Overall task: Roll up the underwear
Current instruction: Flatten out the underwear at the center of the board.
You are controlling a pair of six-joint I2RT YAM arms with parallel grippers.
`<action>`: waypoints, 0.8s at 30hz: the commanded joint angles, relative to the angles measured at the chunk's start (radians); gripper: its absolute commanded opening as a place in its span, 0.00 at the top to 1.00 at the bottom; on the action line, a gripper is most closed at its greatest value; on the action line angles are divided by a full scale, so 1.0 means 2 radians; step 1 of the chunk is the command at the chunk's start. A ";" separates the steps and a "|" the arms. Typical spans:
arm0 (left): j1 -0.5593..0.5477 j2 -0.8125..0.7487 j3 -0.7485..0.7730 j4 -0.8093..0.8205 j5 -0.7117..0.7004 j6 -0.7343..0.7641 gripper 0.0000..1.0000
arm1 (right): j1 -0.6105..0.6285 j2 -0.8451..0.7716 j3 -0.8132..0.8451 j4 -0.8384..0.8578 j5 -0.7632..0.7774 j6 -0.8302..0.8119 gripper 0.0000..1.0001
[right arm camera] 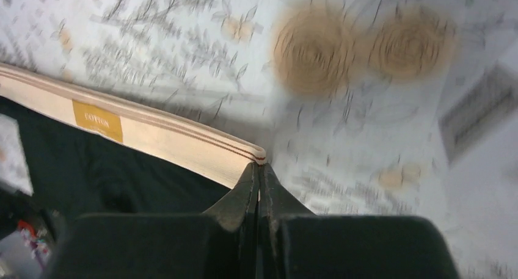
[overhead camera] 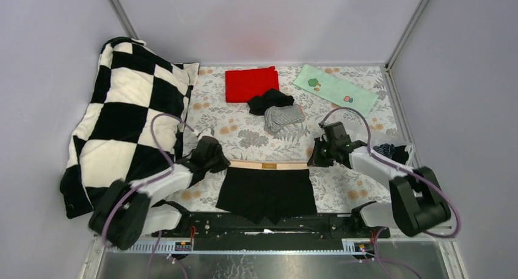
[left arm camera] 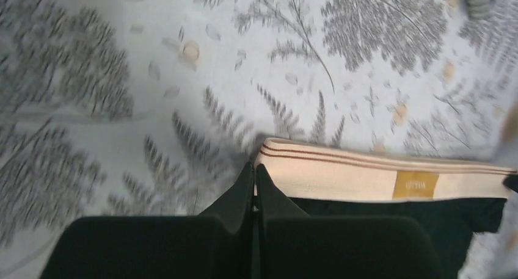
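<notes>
Black boxer briefs (overhead camera: pixel 266 193) of soft cotton lie flat on the floral-print bed sheet (overhead camera: pixel 244 135), just in front of the 2 arm bases. Their cream elastic waistband (overhead camera: pixel 269 165) forms the far edge, drawn straight.

The left gripper (left arm camera: pixel 254 172) is closed at the left corner of these briefs' waistband, and the right gripper (right arm camera: pixel 259 169) is closed at the right corner. Each seems to pinch only the very tip of the band.

That thin hold is the main risk. A pull could let 1 corner slip free, and the roll would then start crooked. If the 2 arms move at unequal pace, the band could skew or bunch. Drawing the corners apart too hard could overstretch the elastic.

Both arms reach forward and inward from either side of the briefs, held low, with wrists dipped so the fingertips meet the sheet.

Beyond the briefs, a grey pinstriped pair (overhead camera: pixel 284 117) touches a crumpled black pair (overhead camera: pixel 269 100), both unrolled. Farther beyond lie a plain red rectangular cloth (overhead camera: pixel 251 83) and, more to the right, a pale green printed cloth (overhead camera: pixel 335 88).
</notes>
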 commanded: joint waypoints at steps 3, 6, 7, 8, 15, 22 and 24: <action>0.003 0.171 0.075 0.172 -0.063 0.034 1.00 | -0.003 0.103 0.059 0.145 0.064 -0.019 1.00; 0.003 0.192 0.093 0.172 -0.087 0.036 0.98 | -0.003 0.124 0.075 0.147 0.081 -0.025 1.00; 0.003 0.194 0.096 0.172 -0.094 0.037 0.95 | -0.004 0.130 0.080 0.147 0.091 -0.026 1.00; 0.003 0.195 0.100 0.173 -0.100 0.040 0.90 | -0.004 0.136 0.085 0.146 0.099 -0.028 1.00; 0.003 0.195 0.135 0.119 -0.141 0.053 0.48 | -0.004 0.143 0.116 0.129 0.146 -0.039 0.57; 0.003 0.100 0.144 -0.017 -0.203 0.011 0.31 | -0.003 0.071 0.150 0.056 0.166 -0.047 0.37; 0.003 0.075 0.135 -0.062 -0.198 -0.018 0.30 | 0.002 0.063 0.165 0.044 0.146 -0.034 0.40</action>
